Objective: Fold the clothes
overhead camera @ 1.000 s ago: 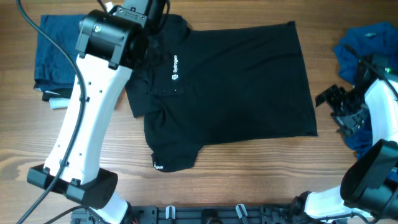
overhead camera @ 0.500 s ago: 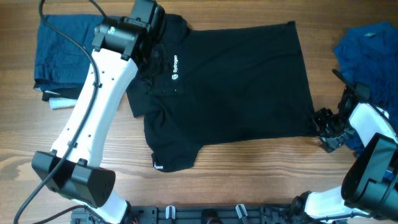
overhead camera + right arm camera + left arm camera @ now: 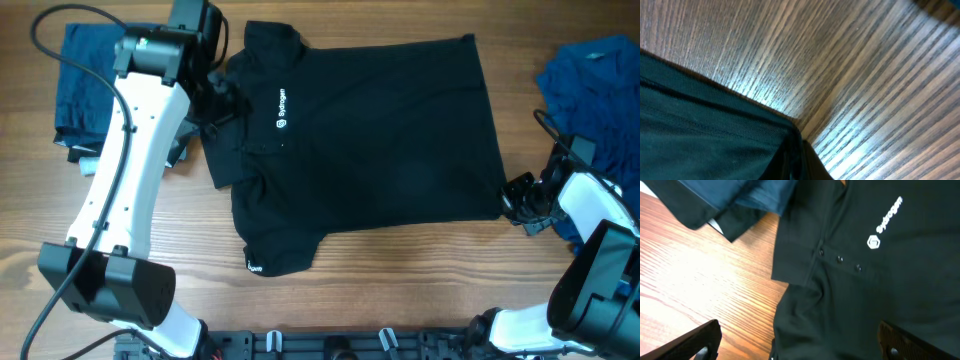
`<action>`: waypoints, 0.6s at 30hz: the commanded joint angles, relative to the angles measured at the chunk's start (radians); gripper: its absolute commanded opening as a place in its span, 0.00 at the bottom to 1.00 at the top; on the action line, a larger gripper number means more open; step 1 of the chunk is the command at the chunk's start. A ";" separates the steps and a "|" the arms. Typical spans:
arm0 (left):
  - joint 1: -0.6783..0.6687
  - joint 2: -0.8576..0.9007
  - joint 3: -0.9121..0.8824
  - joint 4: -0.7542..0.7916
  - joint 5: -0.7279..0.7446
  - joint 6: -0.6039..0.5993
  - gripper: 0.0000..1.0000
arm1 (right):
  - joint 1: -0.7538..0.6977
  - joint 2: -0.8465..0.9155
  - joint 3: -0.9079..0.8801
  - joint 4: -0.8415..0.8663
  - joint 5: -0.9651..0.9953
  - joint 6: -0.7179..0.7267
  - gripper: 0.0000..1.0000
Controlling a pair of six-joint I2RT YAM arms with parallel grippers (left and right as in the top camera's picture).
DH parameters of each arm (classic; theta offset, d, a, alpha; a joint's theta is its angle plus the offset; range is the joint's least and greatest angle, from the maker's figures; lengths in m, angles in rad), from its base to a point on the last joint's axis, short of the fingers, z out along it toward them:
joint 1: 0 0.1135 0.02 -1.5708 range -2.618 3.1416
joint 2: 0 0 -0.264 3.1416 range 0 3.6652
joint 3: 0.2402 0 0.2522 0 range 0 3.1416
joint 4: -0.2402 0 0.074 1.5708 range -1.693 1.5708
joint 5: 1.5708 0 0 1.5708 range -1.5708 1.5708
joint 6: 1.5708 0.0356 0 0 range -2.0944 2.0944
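A large black collared shirt (image 3: 370, 150) with a white logo (image 3: 281, 109) lies spread flat on the wooden table. My left gripper (image 3: 213, 100) hovers open over its collar. In the left wrist view the fingers (image 3: 696, 341) stand wide apart above the button placket (image 3: 840, 259) and the shirt (image 3: 870, 295). My right gripper (image 3: 512, 200) is at the shirt's lower right hem corner, shut on it. In the right wrist view the jaws pinch that corner of the shirt (image 3: 710, 135) at the bottom of the frame, right gripper (image 3: 802, 162).
A folded blue garment (image 3: 85, 80) lies at the far left, its edge showing in the left wrist view (image 3: 760, 195). A crumpled blue garment (image 3: 595, 80) lies at the far right behind my right arm. Bare wood (image 3: 400, 280) runs along the front.
My right gripper came in to the shirt's lower right corner and shut on it. The left arm swung left, over the collar, still open.
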 commanded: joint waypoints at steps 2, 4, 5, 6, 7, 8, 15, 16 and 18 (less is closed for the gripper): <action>0.019 -0.013 -0.107 0.005 0.072 0.082 1.00 | 0.000 0.031 -0.037 0.007 0.014 0.000 0.04; 0.036 -0.013 -0.160 0.016 0.159 0.180 1.00 | 0.000 0.031 -0.037 0.006 0.014 0.000 0.04; 0.045 -0.013 -0.193 0.020 0.213 0.232 1.00 | 0.000 0.031 -0.037 0.006 0.014 0.000 0.04; 0.052 -0.013 -0.218 0.022 0.266 0.293 1.00 | 0.000 0.031 -0.037 0.006 0.014 0.000 0.04; 0.061 -0.013 -0.257 0.019 0.343 0.384 0.98 | 0.000 0.031 -0.037 0.007 0.014 0.000 0.04; 0.065 -0.013 -0.293 0.012 0.382 0.425 0.98 | 0.000 0.031 -0.037 0.008 0.014 0.000 0.04; 0.066 -0.013 -0.613 0.092 0.445 0.523 0.93 | 0.000 0.031 -0.037 0.011 0.011 0.000 0.06; 0.066 -0.013 -0.653 0.121 0.466 0.524 0.91 | 0.000 0.031 -0.037 0.012 0.008 0.000 0.06; 0.066 -0.013 -0.738 0.192 0.560 0.525 0.86 | 0.000 0.031 -0.037 0.012 0.007 0.000 0.07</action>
